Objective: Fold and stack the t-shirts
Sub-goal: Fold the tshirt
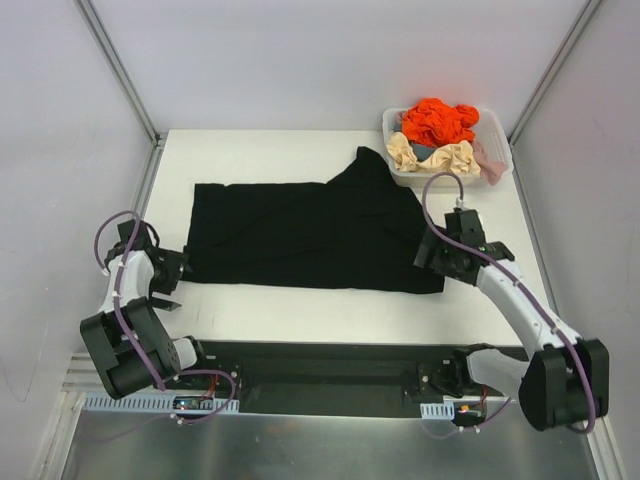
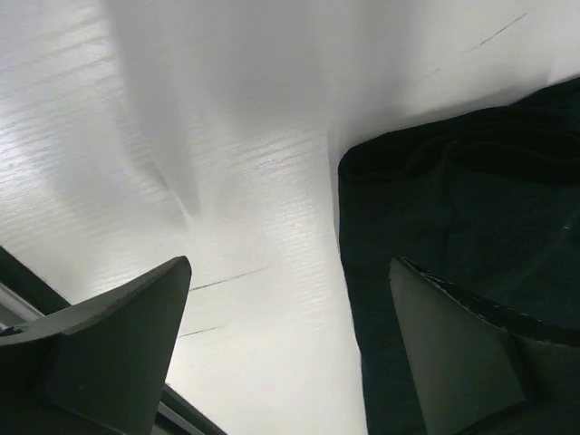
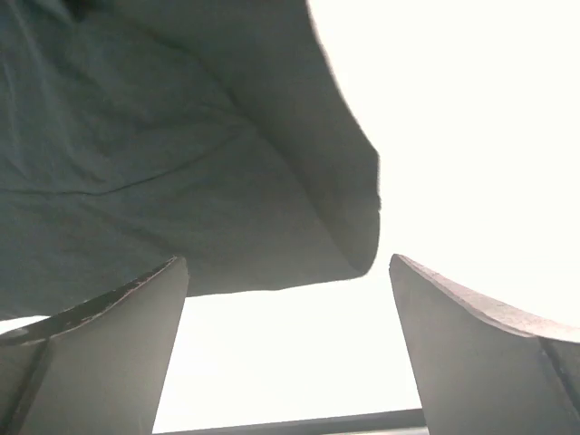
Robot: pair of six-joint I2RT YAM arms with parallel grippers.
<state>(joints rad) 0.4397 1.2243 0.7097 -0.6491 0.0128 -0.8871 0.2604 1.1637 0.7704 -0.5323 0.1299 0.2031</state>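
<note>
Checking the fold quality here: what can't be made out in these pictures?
- Top view: right edge of the black t-shirt, partly under the right gripper.
- Top view: number of shirts in the basket, bunched together.
- Left wrist view: most of that shirt, past the frame edge.

Bright even light, table (image 3: pixel 471 136) blown white, soft shadows, blurred fingers (image 2: pixel 109 353)

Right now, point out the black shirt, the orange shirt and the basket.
black shirt (image 1: pixel 310 235): top view, middle of the spread cloth.
orange shirt (image 1: pixel 435 120): top view, middle of the bundle in the basket.
basket (image 1: pixel 390 125): top view, left rim.
</note>
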